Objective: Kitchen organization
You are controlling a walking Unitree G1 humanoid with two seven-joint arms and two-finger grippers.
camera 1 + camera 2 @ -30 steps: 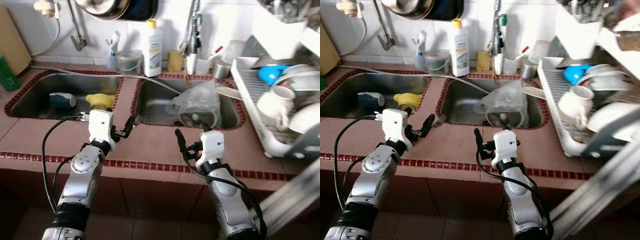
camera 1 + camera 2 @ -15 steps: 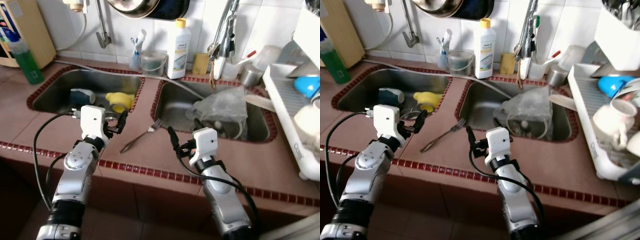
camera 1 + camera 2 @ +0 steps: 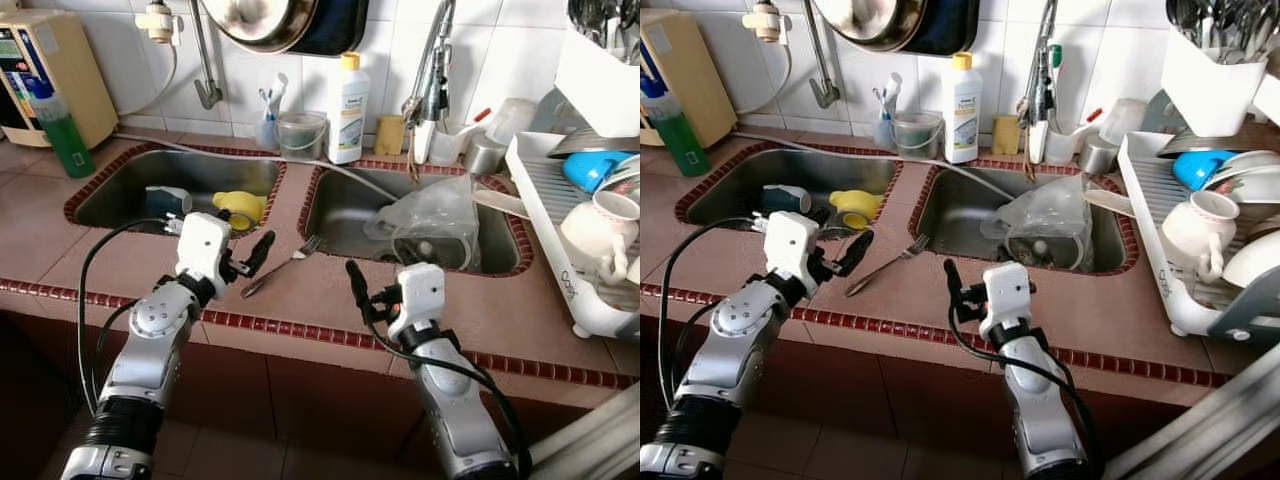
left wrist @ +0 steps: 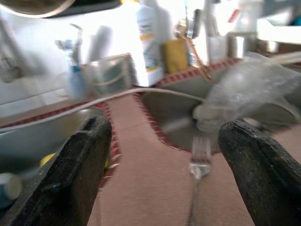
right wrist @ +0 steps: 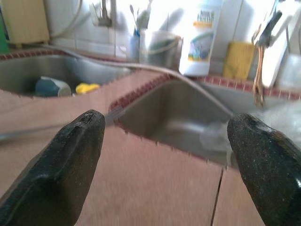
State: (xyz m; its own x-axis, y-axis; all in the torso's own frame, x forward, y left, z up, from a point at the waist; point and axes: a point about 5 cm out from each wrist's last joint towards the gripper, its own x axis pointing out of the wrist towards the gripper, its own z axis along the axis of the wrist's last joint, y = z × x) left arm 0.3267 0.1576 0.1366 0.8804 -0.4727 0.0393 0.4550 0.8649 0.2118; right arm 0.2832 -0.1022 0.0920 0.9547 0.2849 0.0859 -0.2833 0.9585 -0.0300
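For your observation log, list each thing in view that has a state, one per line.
left gripper: open, hovering beside the fork.
right gripper: open, above the counter.
fork: lying flat on the counter between the sinks.
detergent bottle: upright, capped.
white mug: upright on the rack.

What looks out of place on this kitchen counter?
A fork lies loose on the tiled strip between the two sinks, tines toward the right sink. A crumpled clear plastic bag sits in that sink over dishes. Both grippers hover open nearby.

Fork [image 3: 885, 264] on counter [image 3: 910, 300] between sinks
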